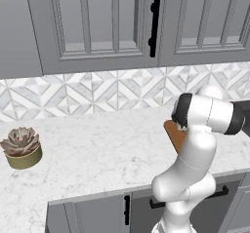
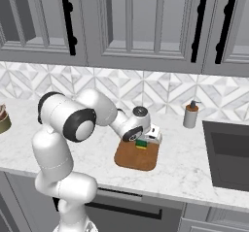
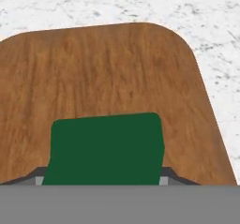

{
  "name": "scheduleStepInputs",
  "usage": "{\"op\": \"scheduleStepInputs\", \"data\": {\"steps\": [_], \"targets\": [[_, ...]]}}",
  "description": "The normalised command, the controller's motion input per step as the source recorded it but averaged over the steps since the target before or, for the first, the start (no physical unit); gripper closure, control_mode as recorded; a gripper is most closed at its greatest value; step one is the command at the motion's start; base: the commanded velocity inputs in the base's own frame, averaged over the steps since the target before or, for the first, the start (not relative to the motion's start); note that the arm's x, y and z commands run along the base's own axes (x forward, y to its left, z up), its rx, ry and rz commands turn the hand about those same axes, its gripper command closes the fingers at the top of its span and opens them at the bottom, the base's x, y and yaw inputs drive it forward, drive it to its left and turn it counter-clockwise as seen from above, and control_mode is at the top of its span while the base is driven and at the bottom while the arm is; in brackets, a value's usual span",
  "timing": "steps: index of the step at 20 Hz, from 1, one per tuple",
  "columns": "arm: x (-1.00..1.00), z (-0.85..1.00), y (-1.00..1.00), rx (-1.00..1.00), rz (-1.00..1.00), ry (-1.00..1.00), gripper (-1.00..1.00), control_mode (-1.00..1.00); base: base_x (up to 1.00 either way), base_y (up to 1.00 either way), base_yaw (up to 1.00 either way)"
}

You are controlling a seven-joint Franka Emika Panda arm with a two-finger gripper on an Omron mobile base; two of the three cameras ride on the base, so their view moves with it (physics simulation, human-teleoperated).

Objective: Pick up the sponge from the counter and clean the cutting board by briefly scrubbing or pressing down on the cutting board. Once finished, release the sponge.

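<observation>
- Claw (image 2: 146, 141): you hold it low over the cutting board, pinching the sponge between its two fingers; from the hand camera the green block sits directly at the fingertips, which suggests the grip is set for pressing down rather than for carrying.
- Sponge (image 3: 106, 149): small rectangular block with softly rounded corners; flat dark green top, matte; a yellow layer beneath shows in the right base view; it lies at the far part of the board, under the claw; whether it touches the wood or hangs just above it you cannot tell.
- Cutting board (image 3: 112, 73): flat reddish-brown wood with streaked grain and rounded corners, several times the sponge's size; it rests flat on the surface near the front edge, within easy reach of your arm.
- Surface (image 2: 185, 170): broad white marble pattern, faint grey veining, pale edge; it carries everything listed here.
- Soap dispenser (image 2: 190, 114): small upright bottle with a pump top, well apart from the board, beside the dark sink (image 2: 228, 153).
- Succulent (image 1: 20, 147): rosette plant in a round olive pot, far left, well clear of the work.
</observation>
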Motion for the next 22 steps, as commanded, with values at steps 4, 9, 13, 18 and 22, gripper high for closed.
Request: {"op": "scheduleStepInputs", "data": {"steps": [4, 9, 13, 18, 22], "targets": [[0.19, -0.28, 0.00, 0.00, 0.00, -0.10, 1.00, -1.00, 0.00, 0.00, 0.00], [-0.05, -0.98, 0.00, 0.00, 0.00, 0.00, 1.00, -1.00, 0.00, 0.00, 0.00], [0.04, -0.28, 0.05, 0.00, 0.00, -0.16, 1.00, -1.00, 0.00, 0.00, 0.00], [0.16, 0.13, 0.18, 0.00, 0.00, -0.15, 1.00, -1.00, 0.00, 0.00, 0.00], [-0.08, 0.05, 0.69, 0.00, 0.00, 0.00, 1.00, -1.00, 0.00, 0.00, 0.00]]}}
